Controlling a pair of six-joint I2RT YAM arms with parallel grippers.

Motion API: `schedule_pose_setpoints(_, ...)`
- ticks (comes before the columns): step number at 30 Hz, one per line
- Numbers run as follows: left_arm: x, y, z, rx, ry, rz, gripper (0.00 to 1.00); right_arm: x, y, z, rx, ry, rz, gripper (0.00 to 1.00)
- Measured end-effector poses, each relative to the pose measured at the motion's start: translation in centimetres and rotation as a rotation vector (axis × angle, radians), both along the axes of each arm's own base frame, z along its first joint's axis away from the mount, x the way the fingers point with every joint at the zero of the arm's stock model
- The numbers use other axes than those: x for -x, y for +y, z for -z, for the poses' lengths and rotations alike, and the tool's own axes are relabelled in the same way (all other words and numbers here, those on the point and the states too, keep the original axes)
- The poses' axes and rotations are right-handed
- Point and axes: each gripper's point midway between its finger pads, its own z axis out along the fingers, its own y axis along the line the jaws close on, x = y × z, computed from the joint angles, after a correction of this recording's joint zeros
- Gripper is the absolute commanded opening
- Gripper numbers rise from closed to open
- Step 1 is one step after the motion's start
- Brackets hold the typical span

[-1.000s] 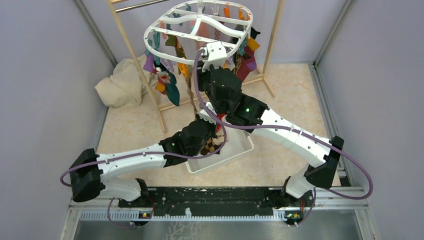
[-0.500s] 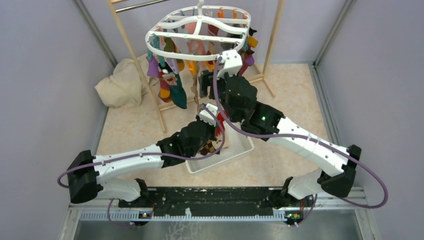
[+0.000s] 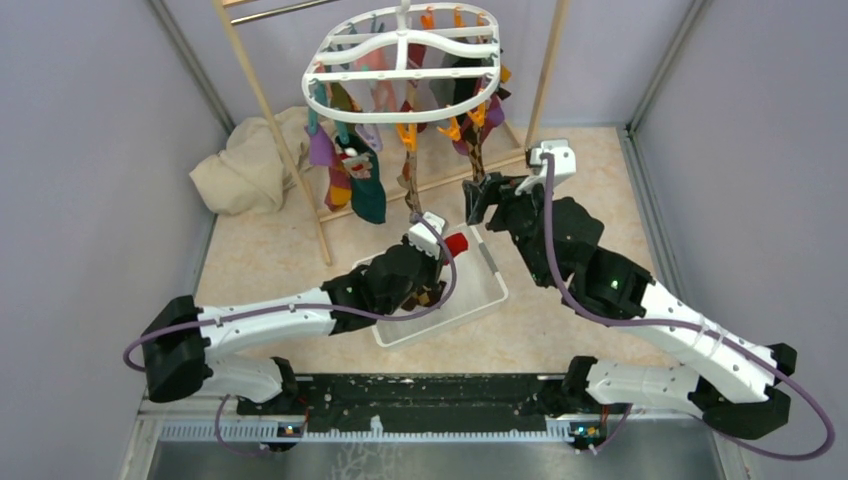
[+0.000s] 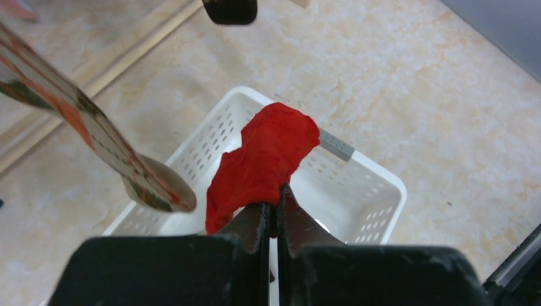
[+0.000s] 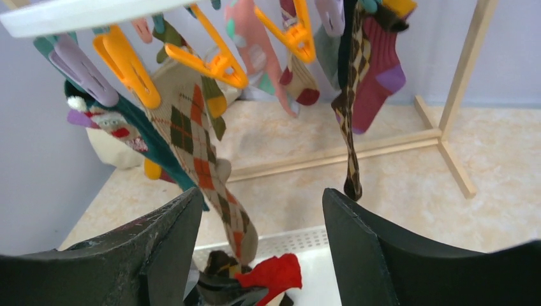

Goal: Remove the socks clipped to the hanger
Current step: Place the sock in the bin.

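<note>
Left hand [image 4: 273, 213] pinched shut on red sock [image 4: 265, 153], white basket [image 4: 376, 191] right under it. Right hand [image 5: 258, 204] wide open, empty; hanger [image 5: 64, 11] with more socks [image 5: 191, 134] above it. Sock may stick to fingers [image 4: 252, 224], drop beside basket.

White oval hanger [image 3: 404, 50] hangs tilted, its pegs holding mixed socks [image 3: 365, 190] that dangle vertically, including an argyle sock [image 5: 204, 150]; one red sock [image 4: 265, 156] is unclipped, pinched in the left gripper [image 4: 274, 217] above a white basket [image 4: 376, 172].
</note>
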Motion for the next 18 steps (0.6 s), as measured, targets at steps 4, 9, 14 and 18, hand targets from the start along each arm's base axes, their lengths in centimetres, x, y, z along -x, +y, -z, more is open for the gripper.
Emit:
schedule_pose_setpoints(4,0.1,-0.5,2.4,-0.035,0.037,0.007,0.15,0.3,-0.7,1.7,0.017,0.027,0.010,0.70)
schedule_pose_setpoints(9,0.2,-0.8,5.5,-0.084,0.085,0.007,0.45,0.3,-0.6,4.3,0.065,0.073,0.016,0.71)
schedule_pose_setpoints(14,0.5,-0.9,7.4,-0.107,0.111,0.021,0.68,0.2,-0.7,5.4,0.086,0.087,0.018,0.72)
schedule_pose_setpoints(18,0.8,-1.0,7.9,-0.104,0.120,0.039,0.96,-0.3,-1.0,5.5,0.085,0.087,0.024,0.73)
